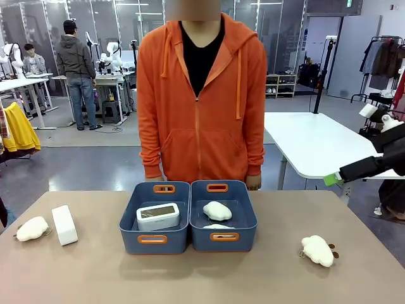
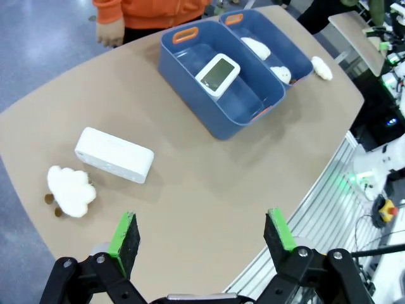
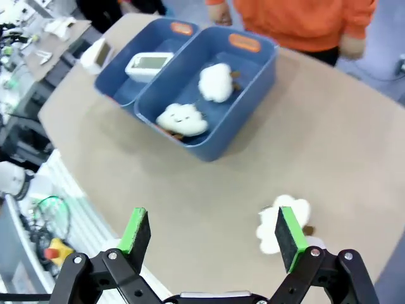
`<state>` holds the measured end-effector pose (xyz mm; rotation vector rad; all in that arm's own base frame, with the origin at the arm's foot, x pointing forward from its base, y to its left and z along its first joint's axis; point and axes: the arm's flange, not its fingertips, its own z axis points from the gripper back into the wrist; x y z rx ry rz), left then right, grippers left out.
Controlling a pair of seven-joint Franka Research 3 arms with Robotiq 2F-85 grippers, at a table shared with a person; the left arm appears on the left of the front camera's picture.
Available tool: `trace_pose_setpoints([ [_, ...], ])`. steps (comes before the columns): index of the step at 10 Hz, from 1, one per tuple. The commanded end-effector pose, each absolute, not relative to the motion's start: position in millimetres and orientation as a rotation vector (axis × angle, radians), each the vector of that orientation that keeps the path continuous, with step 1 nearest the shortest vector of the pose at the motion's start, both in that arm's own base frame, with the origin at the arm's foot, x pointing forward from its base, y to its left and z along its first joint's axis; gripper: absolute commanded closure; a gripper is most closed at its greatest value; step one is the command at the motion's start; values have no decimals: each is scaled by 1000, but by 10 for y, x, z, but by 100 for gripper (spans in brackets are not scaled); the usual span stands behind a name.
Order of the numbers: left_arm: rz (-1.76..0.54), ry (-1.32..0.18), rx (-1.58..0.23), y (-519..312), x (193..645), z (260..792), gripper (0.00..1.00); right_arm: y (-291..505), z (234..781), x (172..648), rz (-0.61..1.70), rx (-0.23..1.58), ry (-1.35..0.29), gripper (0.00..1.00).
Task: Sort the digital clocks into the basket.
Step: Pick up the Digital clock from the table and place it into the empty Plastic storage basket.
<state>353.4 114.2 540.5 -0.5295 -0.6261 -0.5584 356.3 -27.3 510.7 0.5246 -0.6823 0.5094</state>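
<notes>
One digital clock (image 1: 157,216) is seen inside the left basket (image 1: 128,237); a second clock (image 1: 64,224) stands at its nine o'clock. Judged light, rigid and slippery, it is best pinched across its thin sides. The left gripper (image 2: 201,223) and right gripper (image 3: 212,218) are spread wide.

Bright, even indoor light from ceiling strips (image 1: 130,5); no glare on the tabletop (image 1: 190,278). Shadows soft and short, hugging the digital clock (image 1: 64,225). Front view sharp. Wrist views bow at the edges (wide-angle, tabletop rim curves). Right wrist view slightly blurred; plush toy (image 3: 283,221) washed out, detail lost.
</notes>
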Motion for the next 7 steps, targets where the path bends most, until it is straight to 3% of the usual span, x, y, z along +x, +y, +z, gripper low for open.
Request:
trace_pose_setpoints([
  [1,-576,-637,-547,1150,3534,5399,0,-7,5045,3634,557,389,-735,0],
  [7,-576,-637,-547,1150,3534,5399,0,-192,5171,3604,533,460,-714,0],
])
